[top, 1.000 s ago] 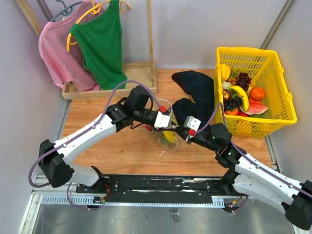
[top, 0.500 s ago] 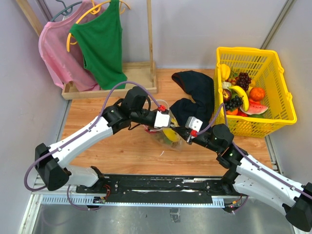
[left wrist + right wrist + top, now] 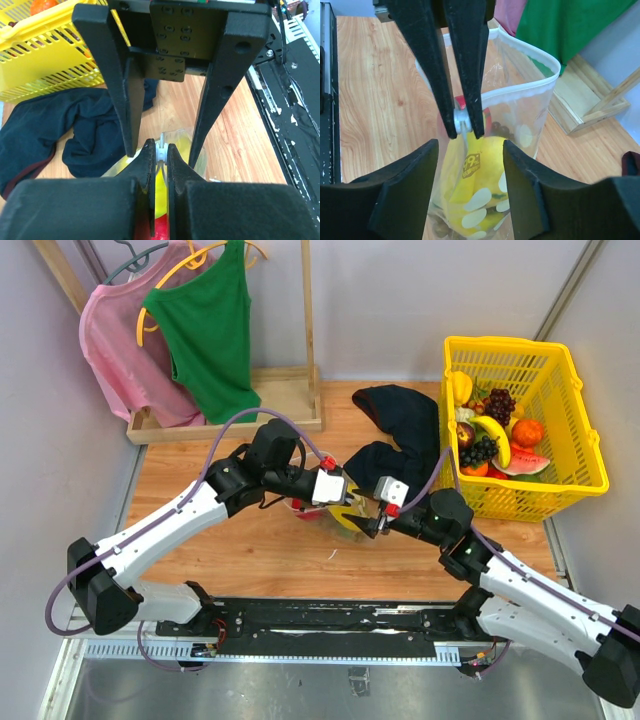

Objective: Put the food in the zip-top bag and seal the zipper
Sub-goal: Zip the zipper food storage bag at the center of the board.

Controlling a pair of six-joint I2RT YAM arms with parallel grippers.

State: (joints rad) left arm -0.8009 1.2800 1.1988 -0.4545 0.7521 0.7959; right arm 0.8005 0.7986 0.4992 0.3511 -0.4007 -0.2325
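Observation:
The clear zip-top bag point(image 3: 520, 130) stands on the wood table with its mouth partly open; the white zipper point(image 3: 525, 90) curves along the rim. Inside are food pieces: a yellow printed packet, a red apple point(image 3: 161, 232) and dark grapes point(image 3: 501, 131). My left gripper point(image 3: 160, 152) is shut on a small white piece at the zipper's near end point(image 3: 461, 120). My right gripper point(image 3: 470, 155) is open, its fingers point(image 3: 410, 195) standing either side of the bag's near corner without touching it. From above, both grippers point(image 3: 347, 508) point(image 3: 368, 523) meet at the bag point(image 3: 345, 520).
A yellow basket point(image 3: 580, 455) with more fruit stands at the right. A dark navy cloth point(image 3: 405, 430) lies just behind the bag. A wooden rack with pink and green tops point(image 3: 205, 330) is at the back left. The black base rail point(image 3: 295, 100) runs along the table's near edge.
My right gripper has opened and let go of the bag. The left gripper has closed on the zipper's end, and the bag has shifted slightly to the left.

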